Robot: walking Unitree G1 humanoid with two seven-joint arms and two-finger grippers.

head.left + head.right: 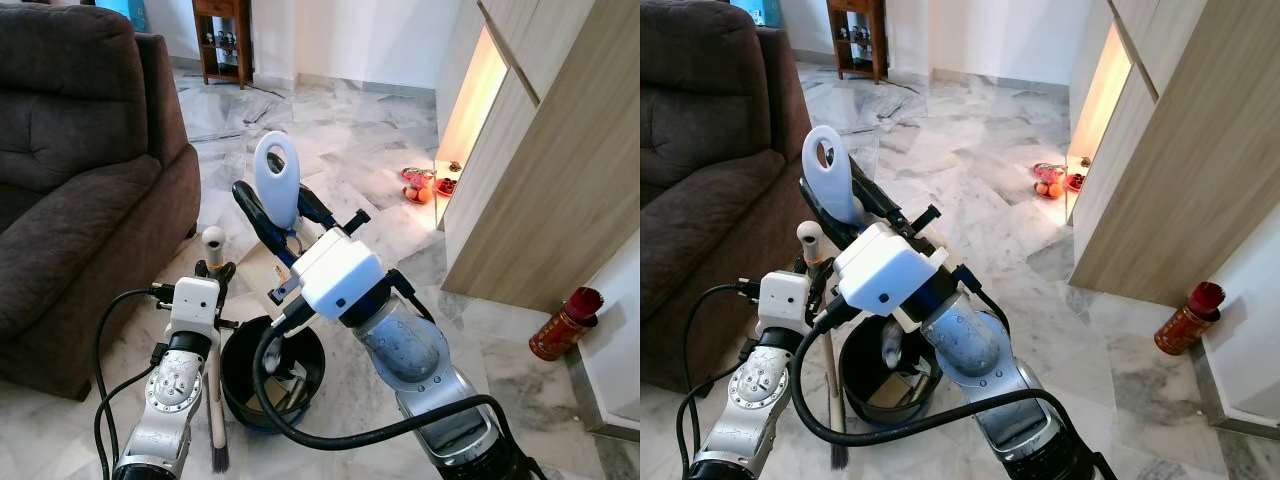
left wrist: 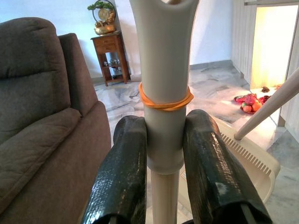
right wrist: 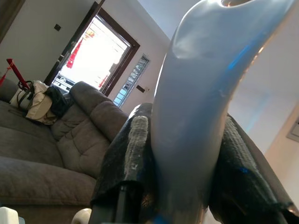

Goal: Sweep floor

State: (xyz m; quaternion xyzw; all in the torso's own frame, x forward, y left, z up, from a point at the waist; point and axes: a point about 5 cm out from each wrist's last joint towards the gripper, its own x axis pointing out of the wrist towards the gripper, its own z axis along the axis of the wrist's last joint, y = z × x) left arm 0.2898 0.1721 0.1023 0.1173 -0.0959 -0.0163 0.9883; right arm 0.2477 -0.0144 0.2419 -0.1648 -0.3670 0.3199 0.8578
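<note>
Marble floor [image 1: 340,150] ahead at twelve o'clock. Left gripper [image 2: 163,154] clamps the stiff, light broom handle [image 2: 163,93]; right gripper [image 3: 182,158] clamps the probably slick dustpan handle [image 1: 277,180].

Pretty tight on the left: the brown sofa [image 1: 80,180] sits right beside the arms, so no swing room there. The black bucket [image 1: 272,375] stands on the floor directly below. On the right, the wood cabinet [image 1: 545,170] and a red can [image 1: 565,323] crowd in. Marble floor [image 1: 350,150] ahead is open up to the fruit plate [image 1: 422,186].
</note>
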